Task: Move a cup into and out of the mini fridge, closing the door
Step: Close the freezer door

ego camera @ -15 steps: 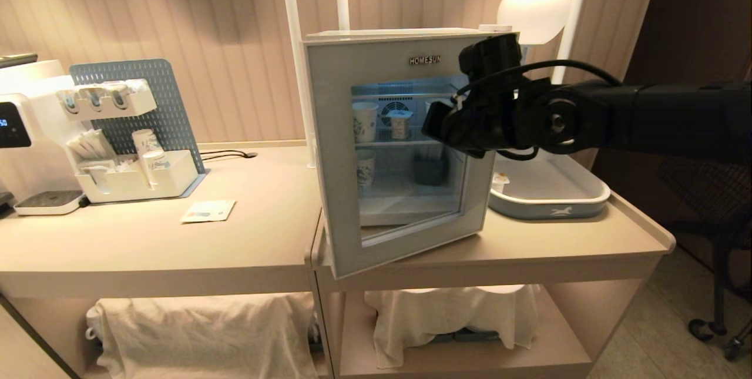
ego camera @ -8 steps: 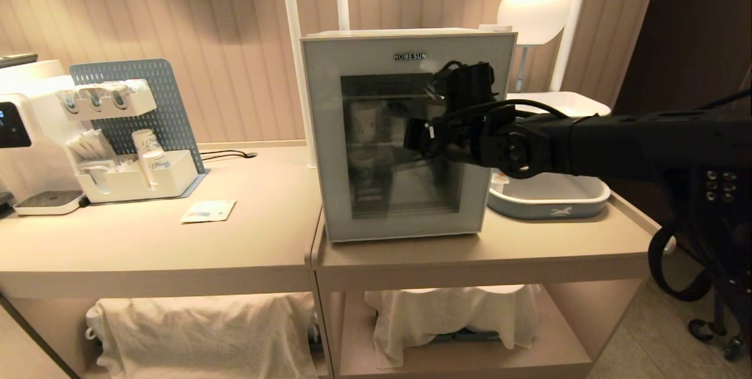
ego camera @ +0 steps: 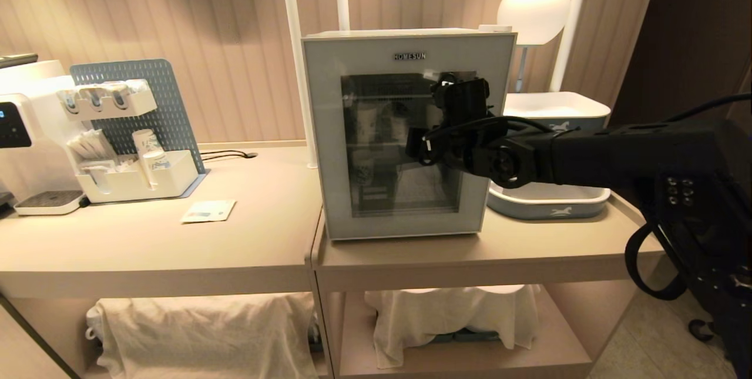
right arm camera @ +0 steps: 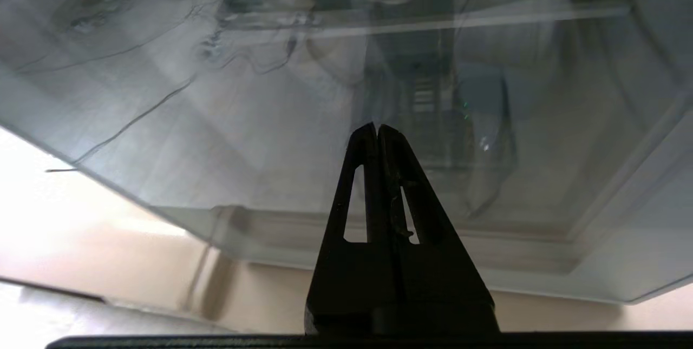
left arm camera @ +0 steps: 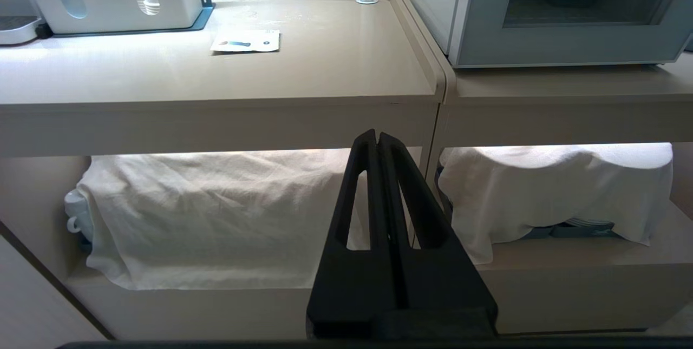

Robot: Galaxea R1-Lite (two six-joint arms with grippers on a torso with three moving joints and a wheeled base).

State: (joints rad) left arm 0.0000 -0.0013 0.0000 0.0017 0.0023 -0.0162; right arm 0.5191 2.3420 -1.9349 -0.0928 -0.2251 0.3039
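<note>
The mini fridge [ego camera: 405, 33] stands on the right-hand counter with its door [ego camera: 323, 132] flat against the body. The door's window is dark. Behind it only faint pale shapes show, so the cup is hidden. My right gripper [ego camera: 409, 147] is shut with nothing in it, its tip at the lower middle of the glass. In the right wrist view the shut fingertips [right arm camera: 377, 127] point at the door [right arm camera: 216, 122] from close up. My left gripper [left arm camera: 377, 133] is shut and empty, parked low in front of the counter's lower shelf.
A grey-blue tray [ego camera: 549, 204] sits just right of the fridge, under my right arm. A globe lamp [ego camera: 533, 7] stands behind it. On the left counter are a cup organiser [ego camera: 135, 174], a coffee machine [ego camera: 23, 126] and a card [ego camera: 207, 211]. White cloths [ego camera: 200, 332] cover the lower shelves.
The door swung from ajar to flat against the fridge and the inside went dark. My right arm swept left with it and dropped a little.
</note>
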